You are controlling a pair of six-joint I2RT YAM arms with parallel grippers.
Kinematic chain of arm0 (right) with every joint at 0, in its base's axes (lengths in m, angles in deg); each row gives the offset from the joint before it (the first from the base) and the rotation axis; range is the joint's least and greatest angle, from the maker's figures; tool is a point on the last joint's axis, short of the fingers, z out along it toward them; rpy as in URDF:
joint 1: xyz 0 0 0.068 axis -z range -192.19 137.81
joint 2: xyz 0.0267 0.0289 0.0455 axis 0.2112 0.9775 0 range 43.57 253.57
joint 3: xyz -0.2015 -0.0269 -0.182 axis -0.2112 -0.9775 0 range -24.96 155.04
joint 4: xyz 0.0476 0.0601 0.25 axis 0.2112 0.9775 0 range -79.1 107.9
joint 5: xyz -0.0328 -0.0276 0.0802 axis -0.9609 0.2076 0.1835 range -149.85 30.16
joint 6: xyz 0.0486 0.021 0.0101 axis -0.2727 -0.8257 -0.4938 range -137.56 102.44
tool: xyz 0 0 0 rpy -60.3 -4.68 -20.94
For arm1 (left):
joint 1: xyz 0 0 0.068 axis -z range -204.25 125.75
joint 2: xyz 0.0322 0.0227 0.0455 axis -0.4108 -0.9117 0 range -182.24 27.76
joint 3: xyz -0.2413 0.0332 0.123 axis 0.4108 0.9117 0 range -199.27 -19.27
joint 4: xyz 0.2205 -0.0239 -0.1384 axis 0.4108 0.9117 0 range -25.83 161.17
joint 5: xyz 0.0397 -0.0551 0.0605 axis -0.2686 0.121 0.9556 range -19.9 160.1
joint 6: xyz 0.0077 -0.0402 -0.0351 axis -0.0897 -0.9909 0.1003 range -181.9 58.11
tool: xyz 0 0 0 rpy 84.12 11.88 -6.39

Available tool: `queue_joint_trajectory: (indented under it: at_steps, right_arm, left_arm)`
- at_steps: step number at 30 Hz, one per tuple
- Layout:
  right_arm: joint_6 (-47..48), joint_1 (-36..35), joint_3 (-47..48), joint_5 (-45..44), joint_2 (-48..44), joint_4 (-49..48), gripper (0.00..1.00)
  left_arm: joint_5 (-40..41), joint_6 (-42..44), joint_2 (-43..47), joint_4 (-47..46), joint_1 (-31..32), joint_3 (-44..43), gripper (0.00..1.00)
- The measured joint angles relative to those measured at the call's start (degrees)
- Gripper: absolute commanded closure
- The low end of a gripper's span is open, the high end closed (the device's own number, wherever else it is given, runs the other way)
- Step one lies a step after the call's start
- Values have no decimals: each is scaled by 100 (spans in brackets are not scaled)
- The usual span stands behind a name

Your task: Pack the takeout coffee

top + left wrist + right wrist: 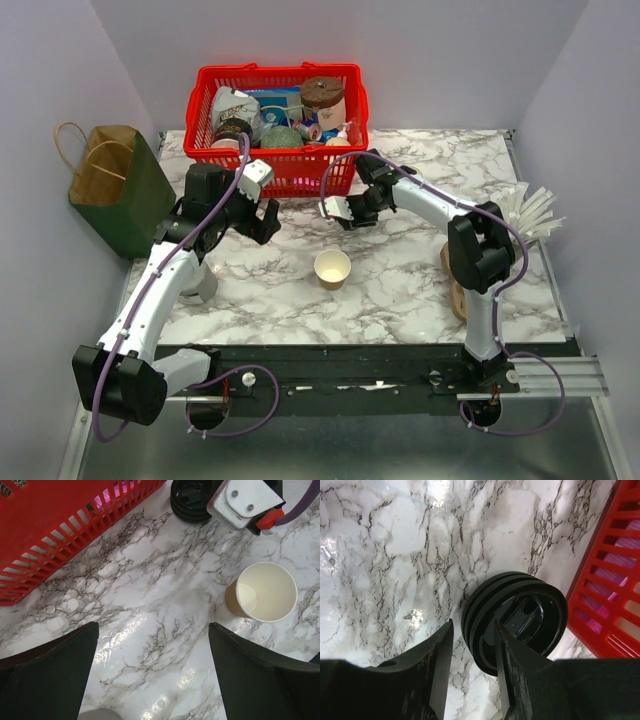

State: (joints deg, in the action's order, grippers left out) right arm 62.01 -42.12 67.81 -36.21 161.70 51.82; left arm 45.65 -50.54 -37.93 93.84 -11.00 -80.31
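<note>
1. Standing up straight with its mouth up, the takeout coffee cup (332,268) sits on the marble table (400,295) in the middle of the top view. It looks empty inside.
2. The left gripper (152,627) has its fingers wide apart with only bare table between them. In the left wrist view the cup is on the right side, just past the right-hand finger and not in the gap.
3. The right gripper (472,627) is just above the cup in the top view. Its fingers are a little apart around the edge of a stack of black lids (520,620). A bit of table shows beside the stack, so I think it is not squeezing.
4. The red basket (277,165) is at the top and a green bag (125,195) is at the left.
5. I think the left arm is the free one. It should slide toward the cup and take it from the sides.
</note>
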Motion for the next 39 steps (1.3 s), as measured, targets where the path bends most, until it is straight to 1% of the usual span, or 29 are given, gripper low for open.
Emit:
queue_joint_trajectory:
  at_steps: [17, 22, 24, 30, 39]
  right_arm:
    - [-229, 0, 334, -118, 116, 208, 74]
    - [-310, 0, 365, -118, 116, 232, 84]
    - [-345, 0, 372, -120, 116, 254, 84]
    - [-522, 0, 448, -118, 116, 295, 71]
    - [-608, 0, 463, -155, 146, 293, 68]
  left_arm:
    - [0, -7, 0, -15, 0, -2, 1]
    - [-2, -11, 0, -50, 0, 0, 1]
    - [-2, -26, 0, -66, 0, 0, 1]
    - [-2, -46, 0, -127, 0, 0, 1]
    - [-2, -48, 0, -127, 0, 11, 1]
